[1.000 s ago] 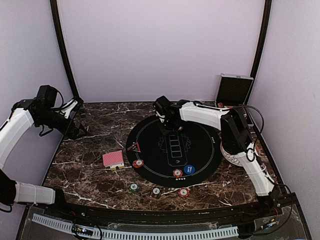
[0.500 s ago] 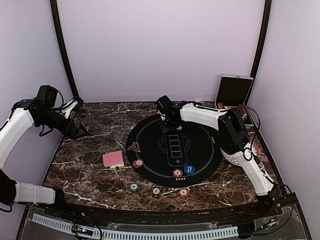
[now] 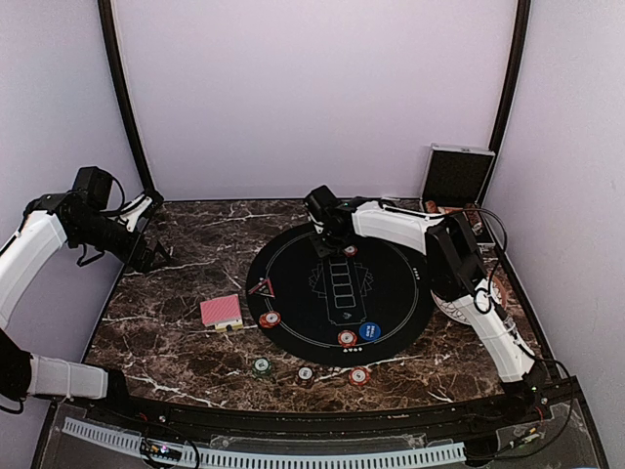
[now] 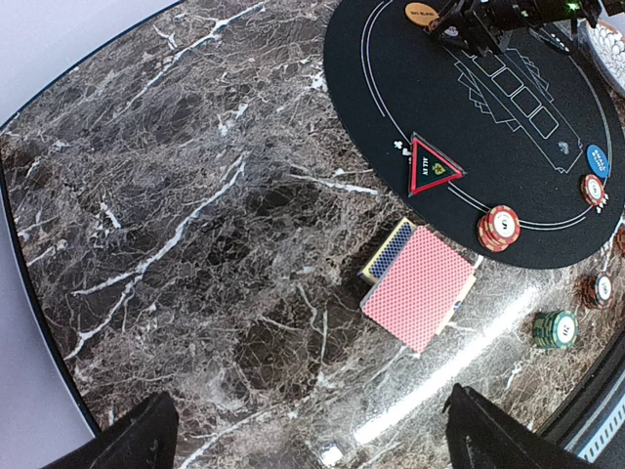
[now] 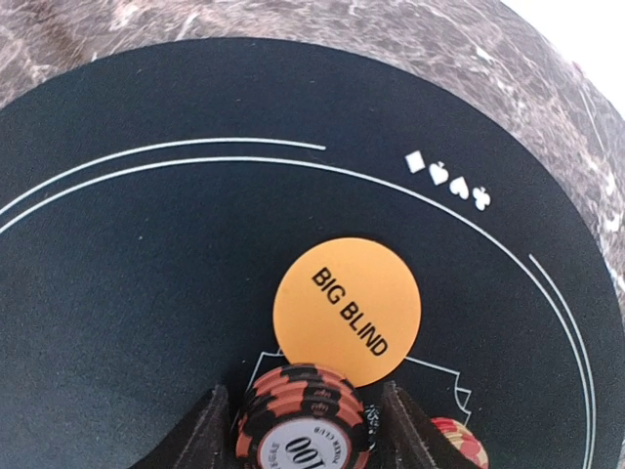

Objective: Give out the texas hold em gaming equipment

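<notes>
My right gripper (image 5: 304, 391) stands at the far side of the black mat (image 5: 127, 293). Its fingers flank a red-and-black chip stack (image 5: 303, 430), which sits right up against the orange BIG BLIND disc (image 5: 347, 311). My pads have let go of the stack. Since a second ago, my right wrist and forearm have shifted slightly toward the far edge. My left gripper (image 4: 312, 435) has not moved: it is spread wide, holds nothing and hangs over the left of the marble table (image 4: 176, 244). The red-backed deck (image 4: 418, 285), the blue disc (image 3: 368, 331) and the green chip (image 4: 555, 329) lie where they did.
</notes>
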Tool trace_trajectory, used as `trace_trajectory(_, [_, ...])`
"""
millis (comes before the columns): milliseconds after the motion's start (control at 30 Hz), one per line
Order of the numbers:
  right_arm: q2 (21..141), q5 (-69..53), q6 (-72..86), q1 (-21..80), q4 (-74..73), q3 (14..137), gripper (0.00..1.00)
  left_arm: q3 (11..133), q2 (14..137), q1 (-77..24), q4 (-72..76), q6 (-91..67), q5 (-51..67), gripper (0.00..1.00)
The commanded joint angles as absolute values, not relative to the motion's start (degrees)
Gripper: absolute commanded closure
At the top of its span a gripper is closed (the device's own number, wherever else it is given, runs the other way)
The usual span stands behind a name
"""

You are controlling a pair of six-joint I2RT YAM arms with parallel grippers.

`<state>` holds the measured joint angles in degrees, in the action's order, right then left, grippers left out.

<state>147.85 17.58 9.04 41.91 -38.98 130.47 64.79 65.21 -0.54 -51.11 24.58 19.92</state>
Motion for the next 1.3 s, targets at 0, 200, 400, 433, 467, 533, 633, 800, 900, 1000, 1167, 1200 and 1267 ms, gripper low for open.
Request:
trace_trajectory(0, [147.80,17.03,8.85,41.52,-38.32,130.04,0.43,65.92,65.14,-0.62,-51.77,24.02,20.06,0.01])
trace_trajectory(200, [146.13,17.58,8.51,41.70,-38.22,130.57,0.40,66.05,64.87,-0.62,-52.03,23.97,20.21,0.01])
trace_trajectory(400, [142.51,18.45,7.29,42.38,-38.12,131.74,0.40,66.42,64.80,-0.61,-52.20,23.85,20.19,0.01])
trace_trajectory(433, [141.87,18.34,7.10,42.55,-38.04,131.69,0.40,66.43,64.83,-0.61,-52.25,23.83,20.19,0.01])
trace_trajectory(467, [141.22,18.17,6.90,42.80,-38.22,131.77,0.40,66.55,64.92,-0.61,-52.27,23.78,20.20,0.01])
trace_trajectory(533, [139.90,18.47,6.42,43.58,-38.88,131.79,0.39,66.72,64.89,-0.62,-52.48,23.74,20.29,0.01])
trace_trajectory(633, [136.11,19.37,5.79,45.59,-38.94,128.89,0.36,67.14,64.80,-0.62,-52.92,23.73,20.22,0.01])
trace_trajectory(800, [125.30,17.43,6.47,51.27,-34.11,114.67,0.30,67.58,64.53,-0.62,-53.45,23.73,20.27,0.01])
trace_trajectory(900, [119.36,13.67,7.34,55.74,-31.95,104.80,0.27,67.23,64.29,-0.62,-53.63,23.94,20.04,0.01])
trace_trajectory(1000, [115.66,10.12,7.43,61.38,-31.64,98.90,0.25,67.01,64.05,-0.62,-53.56,24.16,19.83,0.01])
trace_trajectory(1167, [113.58,4.58,5.81,70.01,-32.67,93.28,0.26,66.91,63.69,-0.62,-53.59,24.18,20.03,0.01])
trace_trajectory(1200, [113.68,4.03,5.13,71.36,-32.84,92.57,0.26,66.90,63.66,-0.62,-53.61,24.17,20.06,0.01])
trace_trajectory(1267, [114.34,2.31,4.72,72.99,-33.53,91.79,0.26,66.74,63.56,-0.62,-53.59,24.03,20.25,0.01])
